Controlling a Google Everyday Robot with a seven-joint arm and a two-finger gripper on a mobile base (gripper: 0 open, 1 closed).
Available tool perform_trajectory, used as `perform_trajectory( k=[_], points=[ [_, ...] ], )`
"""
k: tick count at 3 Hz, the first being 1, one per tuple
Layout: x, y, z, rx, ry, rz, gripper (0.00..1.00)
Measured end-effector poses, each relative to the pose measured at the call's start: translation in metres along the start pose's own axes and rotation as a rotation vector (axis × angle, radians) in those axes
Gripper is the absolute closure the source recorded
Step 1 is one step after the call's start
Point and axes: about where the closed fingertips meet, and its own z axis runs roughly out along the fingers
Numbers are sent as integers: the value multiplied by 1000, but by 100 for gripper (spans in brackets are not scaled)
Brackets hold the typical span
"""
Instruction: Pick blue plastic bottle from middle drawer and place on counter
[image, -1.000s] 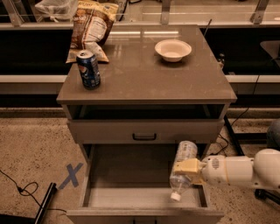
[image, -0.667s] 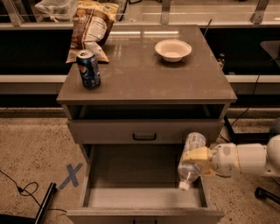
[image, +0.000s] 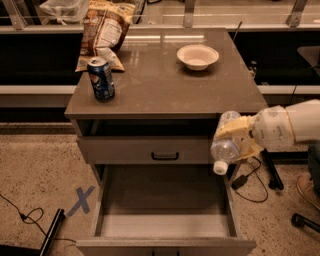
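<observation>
The blue plastic bottle (image: 225, 145) is a clear bottle with a white cap pointing down and to the left. My gripper (image: 239, 141) is shut on it and holds it in the air by the cabinet's right side, just below the counter's front right corner. The middle drawer (image: 165, 220) stands pulled out below, its pale floor bare. The counter (image: 165, 82) is the grey-brown top of the cabinet. My white arm comes in from the right.
On the counter stand a blue soda can (image: 101, 79) at the front left, a snack bag (image: 104, 30) at the back left and a white bowl (image: 197, 56) at the back right. Cables (image: 250, 180) lie on the floor right of the cabinet. A blue X (image: 80, 200) marks the floor.
My gripper has lifted the bottle out of the drawer, up and to the right, from inside the drawer's right side to beside the counter's front right corner.
</observation>
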Motion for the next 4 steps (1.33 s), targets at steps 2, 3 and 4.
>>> perform_trajectory(
  k=[2, 3, 4],
  points=[
    [9, -38, -18, -21, 22, -17, 100],
    [9, -38, -18, -20, 22, -17, 100],
    [-3, -51, -30, 71, 18, -70, 100]
  ],
)
